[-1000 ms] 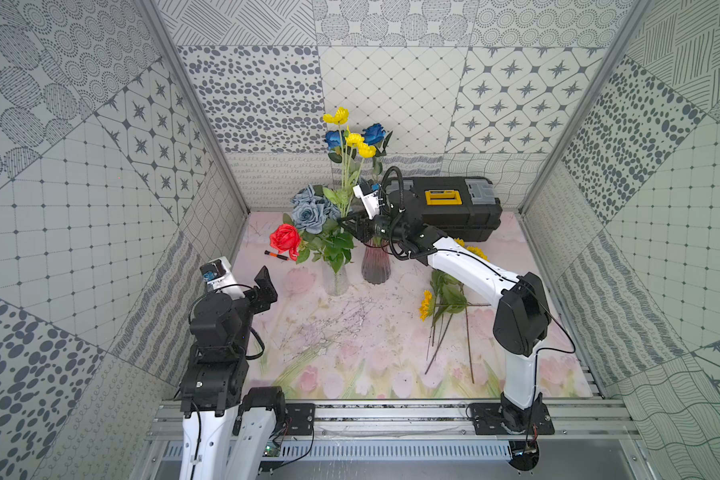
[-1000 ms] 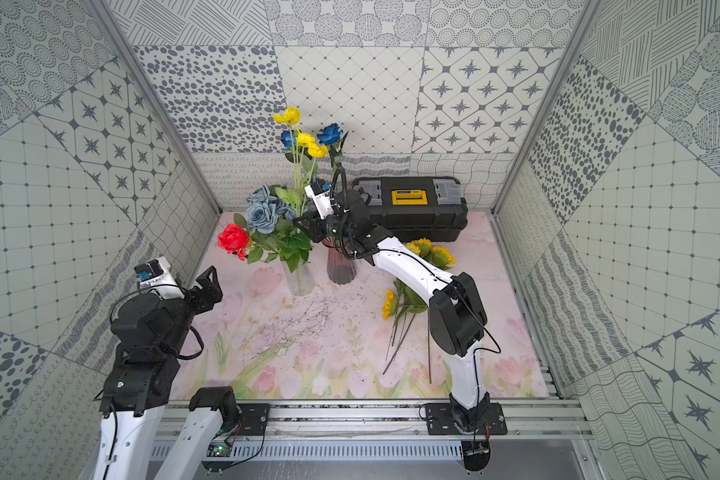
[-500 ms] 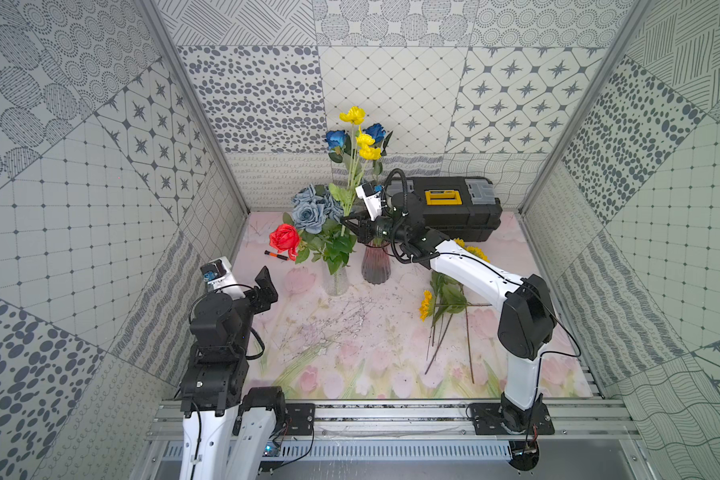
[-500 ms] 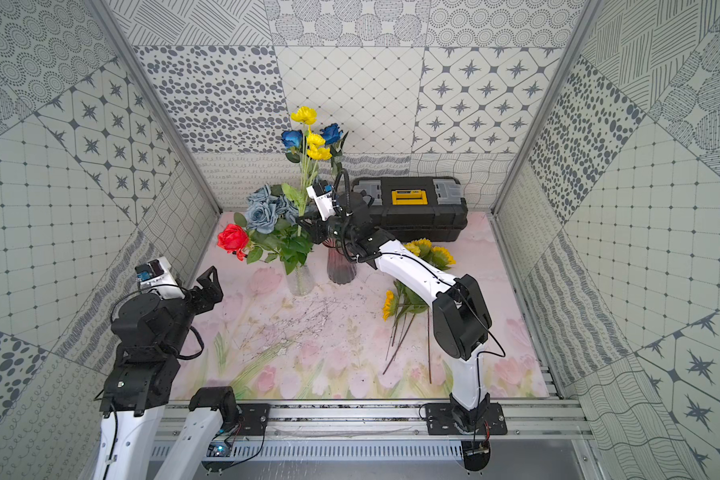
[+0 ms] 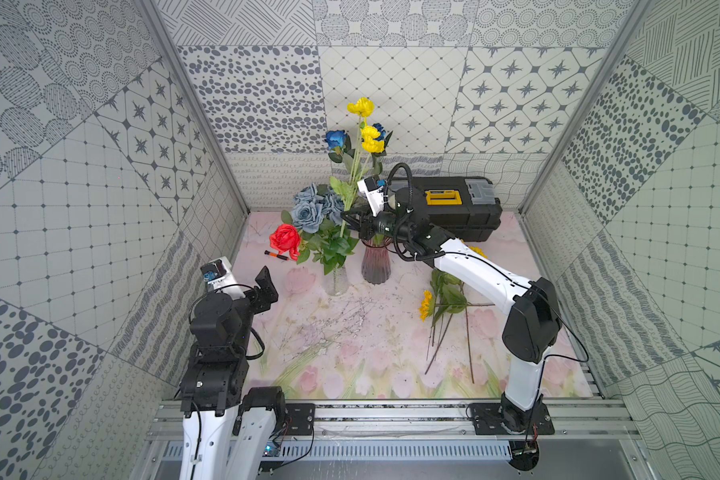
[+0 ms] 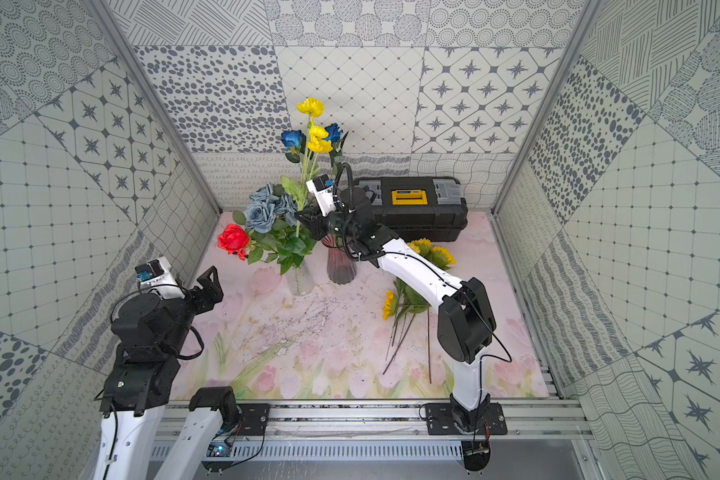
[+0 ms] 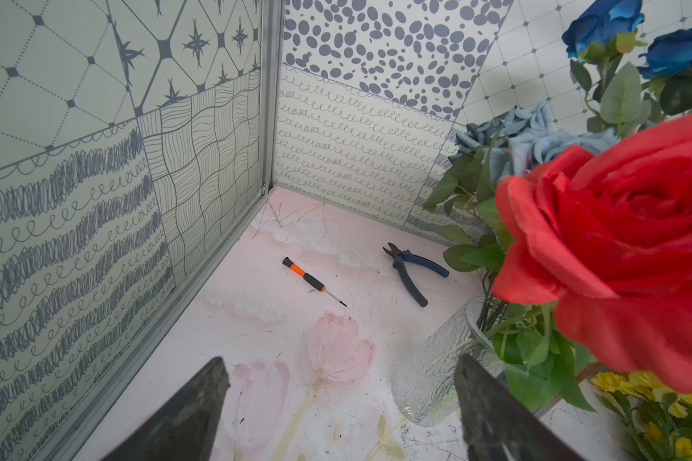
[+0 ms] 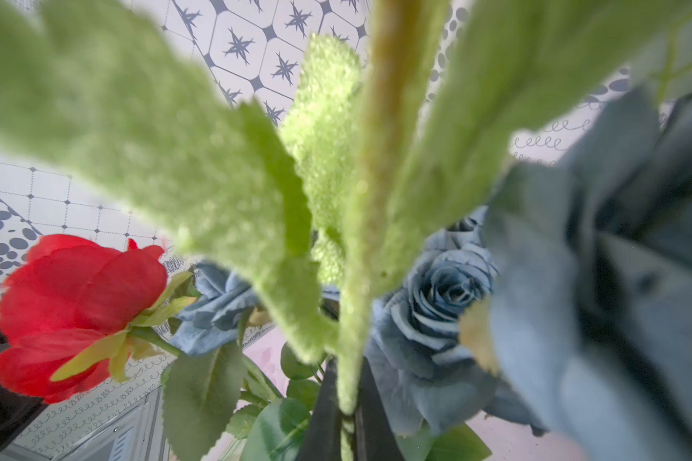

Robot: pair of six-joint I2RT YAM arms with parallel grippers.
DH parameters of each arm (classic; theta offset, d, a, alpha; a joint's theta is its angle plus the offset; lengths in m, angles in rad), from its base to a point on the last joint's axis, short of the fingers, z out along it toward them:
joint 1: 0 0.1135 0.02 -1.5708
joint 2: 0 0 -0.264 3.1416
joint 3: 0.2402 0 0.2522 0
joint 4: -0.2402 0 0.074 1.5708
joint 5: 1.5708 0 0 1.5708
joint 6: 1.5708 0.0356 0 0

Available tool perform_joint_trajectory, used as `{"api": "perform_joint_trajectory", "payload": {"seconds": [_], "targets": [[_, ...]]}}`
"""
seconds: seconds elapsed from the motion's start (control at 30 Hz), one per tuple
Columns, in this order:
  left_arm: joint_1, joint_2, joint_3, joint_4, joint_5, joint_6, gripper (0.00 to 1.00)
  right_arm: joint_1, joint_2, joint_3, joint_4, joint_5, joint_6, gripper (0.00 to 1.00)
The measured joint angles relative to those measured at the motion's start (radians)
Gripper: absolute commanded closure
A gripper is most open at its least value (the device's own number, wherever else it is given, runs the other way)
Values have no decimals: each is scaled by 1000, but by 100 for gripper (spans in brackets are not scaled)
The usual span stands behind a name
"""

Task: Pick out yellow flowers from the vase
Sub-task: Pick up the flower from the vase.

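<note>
A tall spray of yellow flowers (image 5: 370, 134) (image 6: 318, 137) rises above two vases, a purple vase (image 5: 376, 262) and a clear glass vase (image 5: 336, 281). My right gripper (image 5: 351, 221) (image 6: 306, 219) is shut on the spray's fuzzy green stem (image 8: 376, 191), low down among the leaves. In the right wrist view the right gripper (image 8: 346, 423) pinches that stem between its dark fingers. The stem's lower end is hidden by leaves. More yellow flowers, sunflowers (image 5: 427, 305) (image 6: 431, 252), lie on the mat under the right arm. My left gripper (image 5: 267, 286) (image 7: 340, 403) stands open and empty, left of the glass vase.
A red rose (image 5: 284, 240), grey-blue roses (image 5: 313, 208) and blue roses (image 5: 336, 138) stay in the vases. A black toolbox (image 5: 454, 208) stands at the back. A small screwdriver (image 7: 311, 281) and pliers (image 7: 412, 271) lie near the back left corner.
The right gripper closed on the stem, and the yellow spray has risen and shifted right. The left arm has not moved.
</note>
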Motion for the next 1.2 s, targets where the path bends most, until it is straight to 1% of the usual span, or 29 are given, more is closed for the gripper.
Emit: {"api": "perform_joint_trajectory", "payload": {"seconds": [0.4,0.83,1.07,1.2], "targets": [[0,2,0,0,3,0,11,3,-105,22,-5,9,-41,100],[0,7,0,0,3,0,11,-2,-262,7,-11,76,-116,100],[0,8,0,0,4,0,11,-35,-346,-10,18,113,-111,100],[0,8,0,0,4,0,11,-99,-388,-51,69,110,-47,100]]}}
